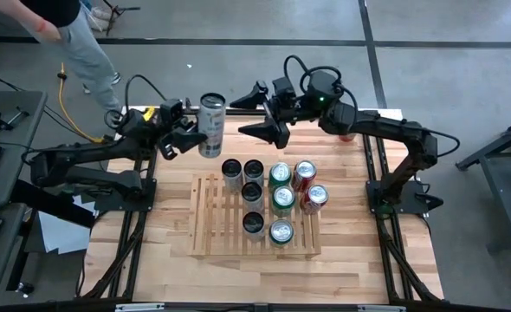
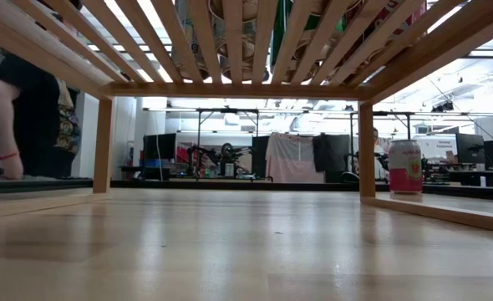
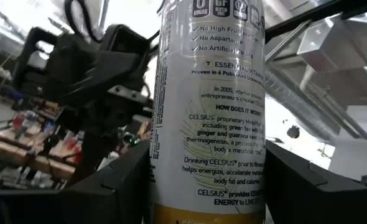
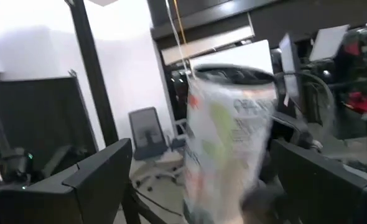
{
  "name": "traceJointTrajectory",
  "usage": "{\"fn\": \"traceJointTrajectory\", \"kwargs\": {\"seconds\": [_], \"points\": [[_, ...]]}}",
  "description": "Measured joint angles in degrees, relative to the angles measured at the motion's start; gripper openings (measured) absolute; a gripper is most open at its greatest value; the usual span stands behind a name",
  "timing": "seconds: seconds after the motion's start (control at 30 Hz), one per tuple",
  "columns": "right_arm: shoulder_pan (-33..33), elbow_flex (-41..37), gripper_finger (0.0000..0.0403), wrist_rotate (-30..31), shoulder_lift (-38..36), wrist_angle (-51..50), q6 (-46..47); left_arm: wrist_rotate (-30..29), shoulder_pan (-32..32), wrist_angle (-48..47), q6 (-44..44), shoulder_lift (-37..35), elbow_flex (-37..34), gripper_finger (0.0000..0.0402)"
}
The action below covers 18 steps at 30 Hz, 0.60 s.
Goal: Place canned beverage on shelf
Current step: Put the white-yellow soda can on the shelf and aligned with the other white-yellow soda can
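High view: left gripper grips the white can above the table; right gripper wide open, near it

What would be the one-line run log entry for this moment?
left gripper: shut on tall white printed can, lifted | right gripper: open, facing can | slatted light-wood shelf: nine cans standing

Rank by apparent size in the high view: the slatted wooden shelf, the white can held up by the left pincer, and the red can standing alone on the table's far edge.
1. Slatted wooden shelf
2. White can; raised, so nearness may enlarge it
3. Red can, partly hidden
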Motion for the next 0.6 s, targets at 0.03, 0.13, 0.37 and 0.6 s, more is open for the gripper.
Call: {"fn": "traceJointTrajectory", "kwargs": {"seconds": [0.03, 0.13, 0.37, 0.6], "points": [[0.16, 0.00, 0.0367, -0.09, 0.37, 0.73, 0.55, -0.02, -0.11, -0.06, 0.01, 0.41, 0.00, 0.0231], [0.27, 0.00, 0.0367, -0.14, 1.40, 3.91, 2.44, 0.05, -0.42, 0.23, -1.01, 1.54, 0.00, 0.0231], [0.27, -0.01, 0.0367, 0.32, 3.07, 5.88, 4.51, 0.23, -2.48, 0.04, -1.57, 3.88, 0.63, 0.0231], [1.14, -0.04, 0.0367, 0.36, 3.00, 8.20, 4.90, -0.05, -2.86, 0.20, -0.57, 4.23, 1.57, 0.0231]]}}
